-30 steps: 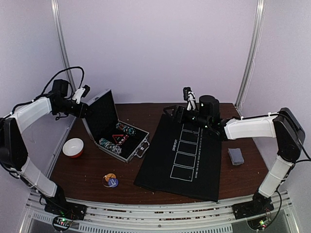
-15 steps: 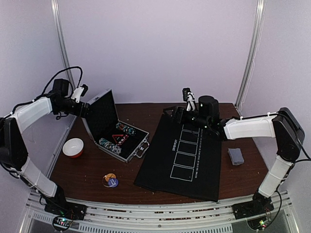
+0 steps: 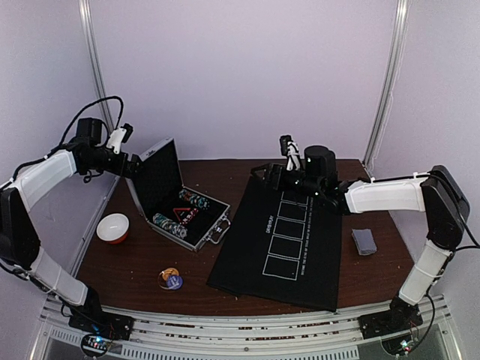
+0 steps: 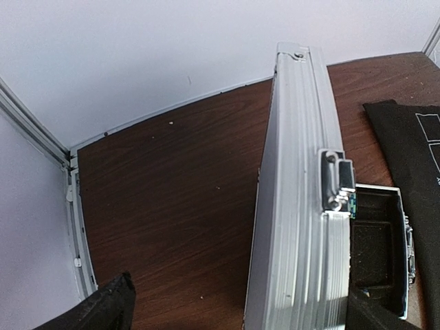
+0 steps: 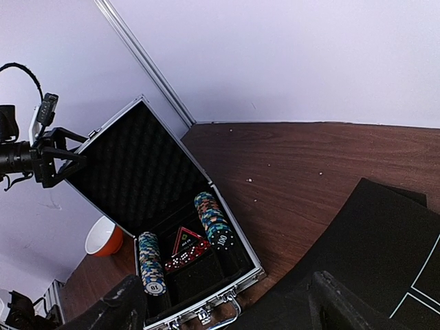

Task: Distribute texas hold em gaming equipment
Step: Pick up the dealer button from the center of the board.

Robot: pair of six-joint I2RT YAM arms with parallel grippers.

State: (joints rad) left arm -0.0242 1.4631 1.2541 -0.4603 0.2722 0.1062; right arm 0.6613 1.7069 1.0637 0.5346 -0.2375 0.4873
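Observation:
A silver case [image 3: 184, 206] stands open at the left of the table, its lid [image 4: 295, 206] upright. Two rows of striped poker chips [image 5: 214, 220] [image 5: 150, 261] lie in it, either side of a red triangle and dice [image 5: 184, 244]. Round button discs [image 3: 170, 279] sit in a small pile near the front. A grey-blue deck of cards [image 3: 364, 241] lies at the right. My left gripper [image 3: 132, 164] [image 4: 240, 289] is open, and the lid's top edge runs between its spread fingers without touching them. Above the far corner of the black mat [image 3: 289, 240], my right gripper [image 3: 268, 174] [image 5: 227, 292] hangs open and empty.
A red-and-white bowl [image 3: 113, 227] stands left of the case. The mat bears a printed row of white card boxes [image 3: 289, 236]. Metal frame posts [image 3: 94, 67] rise at the back corners, and a wall closes the far side.
My left gripper has opened wide and let go of the case lid, rising a little up and left. The lid stays upright. My right arm has barely moved.

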